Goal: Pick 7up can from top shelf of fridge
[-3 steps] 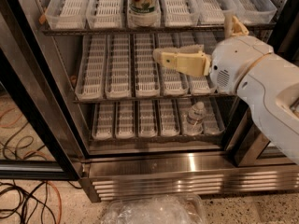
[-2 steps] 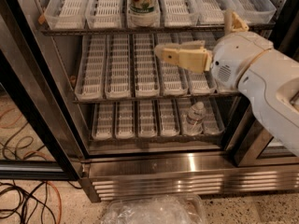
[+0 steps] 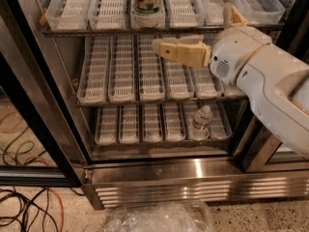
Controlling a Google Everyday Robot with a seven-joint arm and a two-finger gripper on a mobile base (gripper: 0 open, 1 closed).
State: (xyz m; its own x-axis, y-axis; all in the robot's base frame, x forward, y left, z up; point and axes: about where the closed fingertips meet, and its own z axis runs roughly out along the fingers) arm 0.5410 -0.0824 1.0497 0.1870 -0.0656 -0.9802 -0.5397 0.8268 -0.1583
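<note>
The 7up can [image 3: 147, 1], white and green, stands upright in a lane tray of the top shelf [image 3: 72, 23], near the middle; its top is cut off by the frame edge. The fridge [image 3: 193, 175] stands open with three racks of slotted trays. My gripper [image 3: 158, 46] has tan fingers pointing left. It hovers in front of the middle rack, just below the top shelf's front edge, under and slightly right of the can. It does not touch the can. My white arm [image 3: 270, 76] comes in from the right.
A clear plastic water bottle [image 3: 200, 123] stands on the lowest rack at the right. The black door frame [image 3: 34, 110] runs along the left. Cables [image 3: 24, 209] lie on the floor at the left. Crumpled clear plastic [image 3: 159, 219] lies before the steel base.
My gripper has risen from the middle rack's height toward the top shelf's front edge and shifted slightly left. The can and the bottle have not moved.
</note>
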